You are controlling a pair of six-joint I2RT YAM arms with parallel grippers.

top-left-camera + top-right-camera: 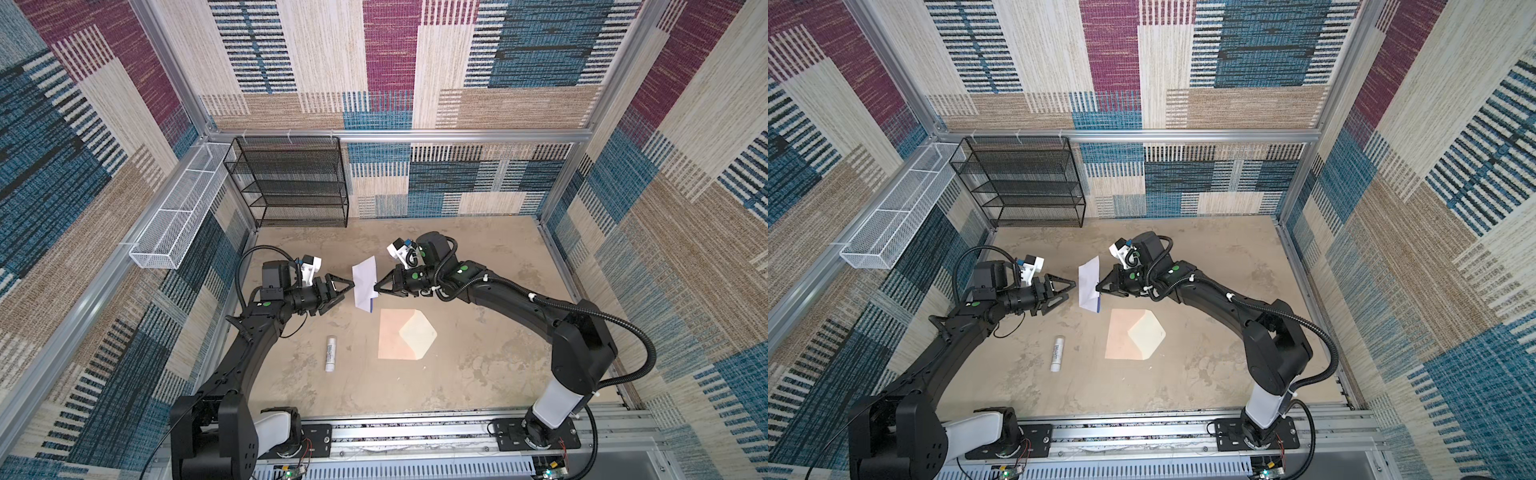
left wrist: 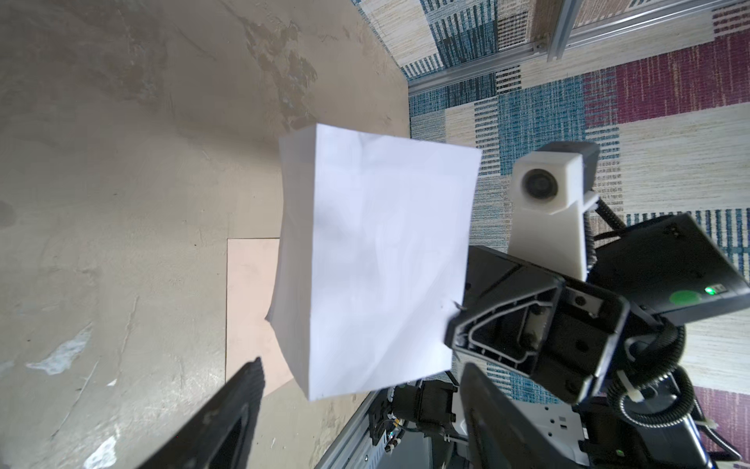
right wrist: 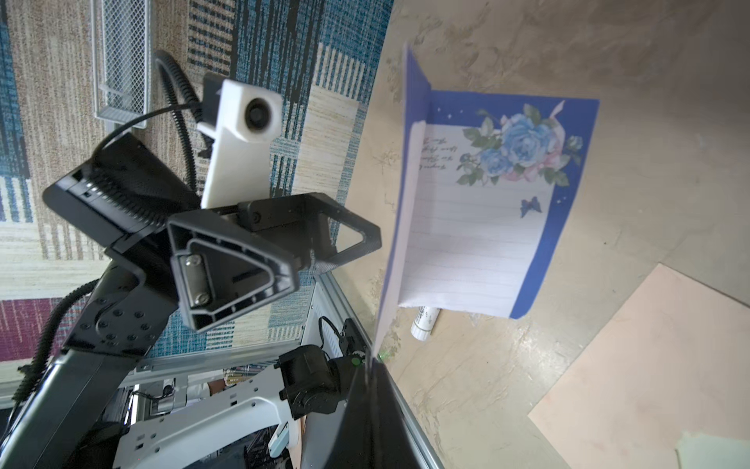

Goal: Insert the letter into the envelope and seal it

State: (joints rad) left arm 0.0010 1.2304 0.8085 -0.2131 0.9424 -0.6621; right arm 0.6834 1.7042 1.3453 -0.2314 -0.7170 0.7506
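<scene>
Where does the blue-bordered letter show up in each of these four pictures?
Top view: the letter, mid-picture, pinched by the right gripper.
Top view: the letter, slightly left of centre.
Left wrist: its plain white back fills the centre.
Right wrist: its printed side with blue roses, right of centre.
Shared landmark: the peach envelope, visible in all four.

2 overhead views, 2 close wrist views

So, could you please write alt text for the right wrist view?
A half-folded letter with blue border and roses hangs above the table, its edge pinched in the right gripper, jaws shut. The left gripper faces it, jaws open; a peach envelope lies flat nearby.
</scene>
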